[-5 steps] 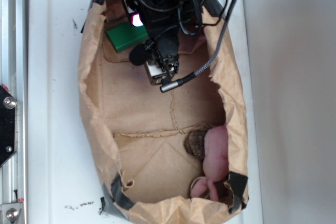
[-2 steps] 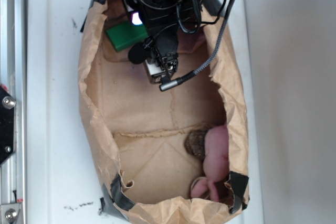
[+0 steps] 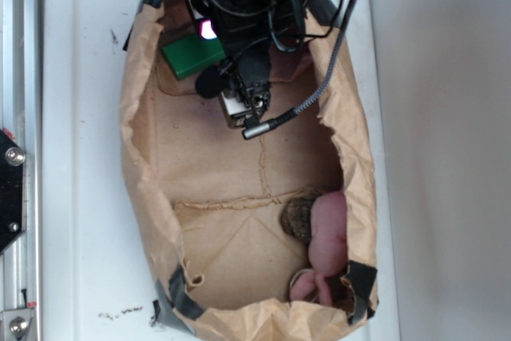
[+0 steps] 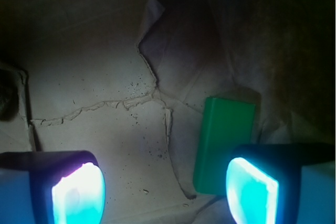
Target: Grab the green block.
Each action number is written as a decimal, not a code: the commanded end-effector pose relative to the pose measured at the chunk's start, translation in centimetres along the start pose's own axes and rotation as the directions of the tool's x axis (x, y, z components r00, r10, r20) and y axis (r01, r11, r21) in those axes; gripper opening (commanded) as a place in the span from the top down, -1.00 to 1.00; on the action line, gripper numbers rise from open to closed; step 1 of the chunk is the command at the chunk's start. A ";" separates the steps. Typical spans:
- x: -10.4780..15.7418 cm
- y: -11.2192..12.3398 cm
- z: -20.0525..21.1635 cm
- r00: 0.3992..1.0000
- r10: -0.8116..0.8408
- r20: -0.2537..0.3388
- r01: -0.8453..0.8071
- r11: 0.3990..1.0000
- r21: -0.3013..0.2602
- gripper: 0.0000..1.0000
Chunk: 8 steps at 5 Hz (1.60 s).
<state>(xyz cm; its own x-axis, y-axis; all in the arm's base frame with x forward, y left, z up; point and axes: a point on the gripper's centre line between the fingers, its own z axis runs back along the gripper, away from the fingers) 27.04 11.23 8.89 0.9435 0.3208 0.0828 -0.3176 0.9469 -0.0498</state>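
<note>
The green block [image 3: 190,55] lies flat on the floor of a brown paper bag [image 3: 144,197], at its upper left end. In the wrist view the green block [image 4: 224,141] shows as a long brick just inside the right finger. My gripper [image 4: 165,195] hangs open above the bag floor; its two glowing pads [image 4: 79,195] stand wide apart with bare paper between them. The right pad overlaps the block's near corner. From outside, the gripper [image 3: 239,113] sits right of the block, mostly hidden under the arm and cables.
A pink plush toy [image 3: 329,237] with a brown tuft lies at the bag's lower right end. The bag's crumpled walls rise all round. A white tabletop [image 3: 80,197] surrounds the bag, with a metal rail [image 3: 16,157] at the left.
The arm and its cables have shifted only slightly; the block and toy stay put.
</note>
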 end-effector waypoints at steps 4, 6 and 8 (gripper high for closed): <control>1.4 0.6 4.1 0.939 0.324 0.116 -0.313 0.944 -0.108 -1.00; 3.2 4.5 3.2 0.924 0.350 0.155 -0.341 0.936 -0.082 -1.00; 3.3 5.4 1.7 0.936 0.319 0.150 -0.319 0.947 -0.025 -1.00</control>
<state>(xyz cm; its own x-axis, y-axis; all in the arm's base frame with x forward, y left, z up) 28.08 15.18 8.47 0.7951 0.5903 0.1389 -0.5799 0.8071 -0.1108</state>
